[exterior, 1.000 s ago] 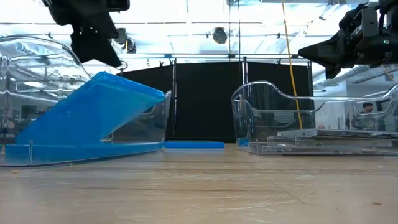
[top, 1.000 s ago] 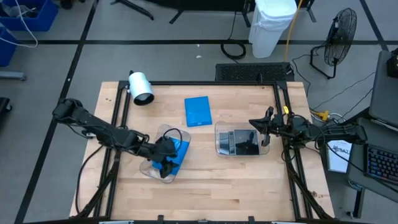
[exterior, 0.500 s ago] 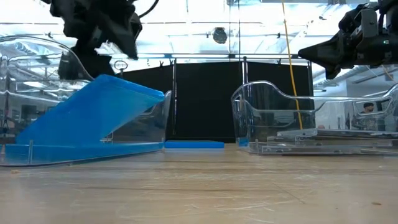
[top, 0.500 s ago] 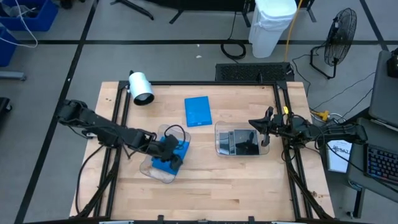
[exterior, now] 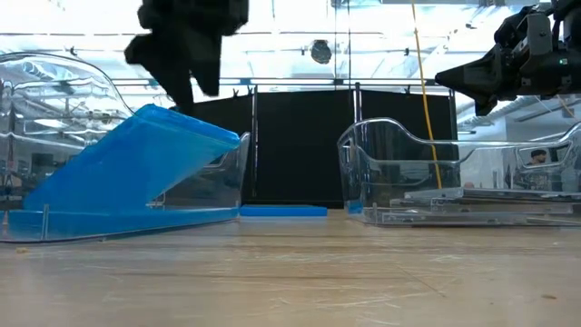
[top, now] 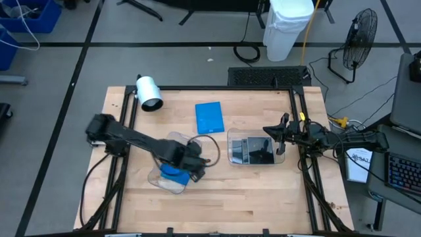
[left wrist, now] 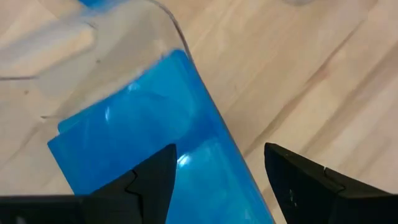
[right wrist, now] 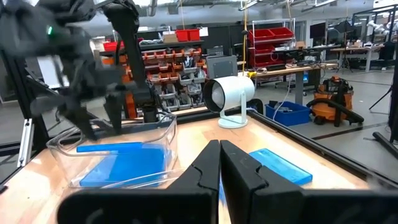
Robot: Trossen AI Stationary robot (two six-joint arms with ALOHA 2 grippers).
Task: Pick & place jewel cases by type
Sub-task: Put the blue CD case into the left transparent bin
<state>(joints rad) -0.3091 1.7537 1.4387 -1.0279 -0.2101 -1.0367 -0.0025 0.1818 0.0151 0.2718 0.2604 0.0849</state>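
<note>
Wood makes up the table (top: 256, 191), on which two clear trays are set apart so that cases are kept by type. Blue cases are gathered in the left tray (top: 156, 176), where one blue jewel case (exterior: 127, 173) is propped aslant against the wall. Dark cases (top: 258, 150) are laid flat in the right tray (top: 231, 153). Behind the left tray, a loose blue case (top: 209, 118) is left unsorted. Above the left tray, the left gripper (top: 195, 166) is held spread and empty. Beside the right tray, the right gripper (top: 279, 137) is parked, fingers pressed together.
</note>
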